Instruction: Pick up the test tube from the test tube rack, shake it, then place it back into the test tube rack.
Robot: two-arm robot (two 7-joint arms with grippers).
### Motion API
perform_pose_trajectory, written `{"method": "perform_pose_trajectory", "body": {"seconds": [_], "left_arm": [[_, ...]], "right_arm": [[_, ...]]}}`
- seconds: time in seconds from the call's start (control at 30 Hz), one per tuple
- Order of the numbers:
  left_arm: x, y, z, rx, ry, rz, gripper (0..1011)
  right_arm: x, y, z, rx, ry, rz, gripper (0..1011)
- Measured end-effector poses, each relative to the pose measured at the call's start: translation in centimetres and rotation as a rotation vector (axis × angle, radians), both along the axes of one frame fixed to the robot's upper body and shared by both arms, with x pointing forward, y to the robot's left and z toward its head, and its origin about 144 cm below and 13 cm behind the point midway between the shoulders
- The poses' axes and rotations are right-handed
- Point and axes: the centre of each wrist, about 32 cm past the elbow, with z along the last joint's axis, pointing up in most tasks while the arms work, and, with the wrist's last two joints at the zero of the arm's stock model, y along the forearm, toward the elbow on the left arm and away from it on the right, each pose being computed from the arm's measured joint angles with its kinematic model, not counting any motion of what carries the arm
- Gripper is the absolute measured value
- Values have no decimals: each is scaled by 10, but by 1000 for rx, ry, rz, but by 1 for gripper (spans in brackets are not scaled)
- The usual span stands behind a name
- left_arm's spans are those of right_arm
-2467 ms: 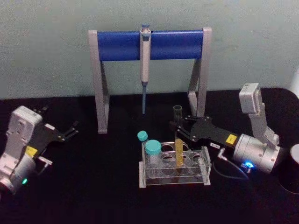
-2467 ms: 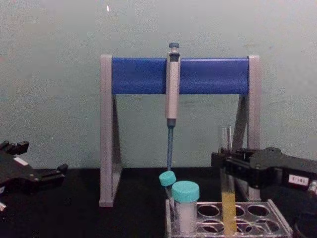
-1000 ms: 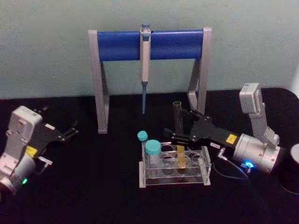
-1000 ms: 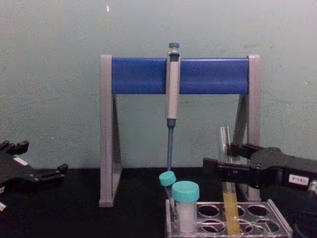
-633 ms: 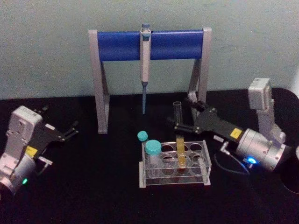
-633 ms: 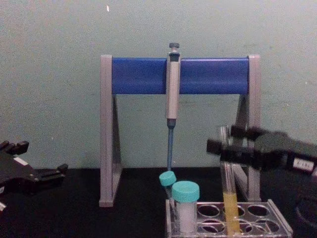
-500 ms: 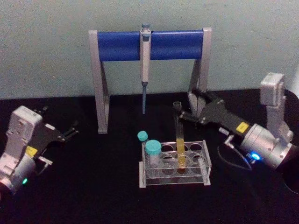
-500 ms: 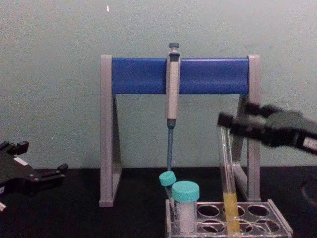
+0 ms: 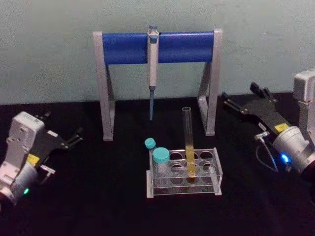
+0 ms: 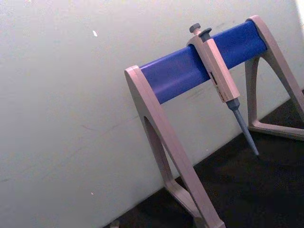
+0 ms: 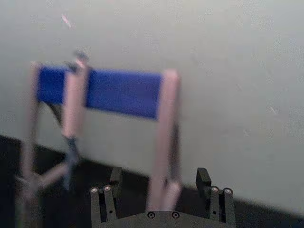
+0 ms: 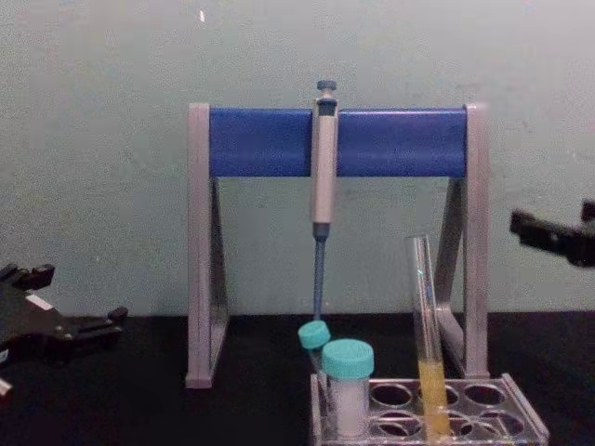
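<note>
The test tube [image 9: 187,135] stands upright in the test tube rack [image 9: 217,169], yellow liquid in its lower part; the chest view shows the tube [image 12: 425,316] rising from the rack [image 12: 522,420]. My right gripper [image 9: 239,95] hangs open above the table to the right of the rack, well clear of the tube, and shows at the chest view's right edge [image 12: 550,221]. In the right wrist view its fingers [image 11: 102,199] are spread with nothing between them. My left gripper [image 9: 63,126] rests open at the far left [image 12: 74,297].
A tall grey-legged stand with a blue crossbar [image 9: 128,47] stands behind the rack, and a grey-blue pipette [image 9: 153,59] hangs from it. Two teal-capped vials [image 9: 161,158] sit in the rack's left end. The stand's right leg [image 9: 210,98] lies between the tube and my right gripper.
My right gripper let go of the test tube, opened, and drew back up and to the right, away from the rack. The tube stays in the rack. The left arm has not moved.
</note>
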Motion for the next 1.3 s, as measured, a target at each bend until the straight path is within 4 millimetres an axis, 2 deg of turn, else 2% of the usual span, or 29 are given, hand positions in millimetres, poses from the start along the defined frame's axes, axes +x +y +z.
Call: {"method": "perform_pose_trajectory", "body": {"seconds": [0.1,0.4,0.57,1.3], "left_arm": [[0,0,0,0,0,0,1001],[0,0,0,0,0,0,1001],[0,0,0,0,0,0,1001],[0,0,0,0,0,0,1001]], "right_arm": [[0,1,-4,-41,93,-70,1000],[0,4,-17,-80,242,-117,1000],[0,5,-22,-65,261,-118,1000],[0,5,-21,-70,256,-116,1000]]}}
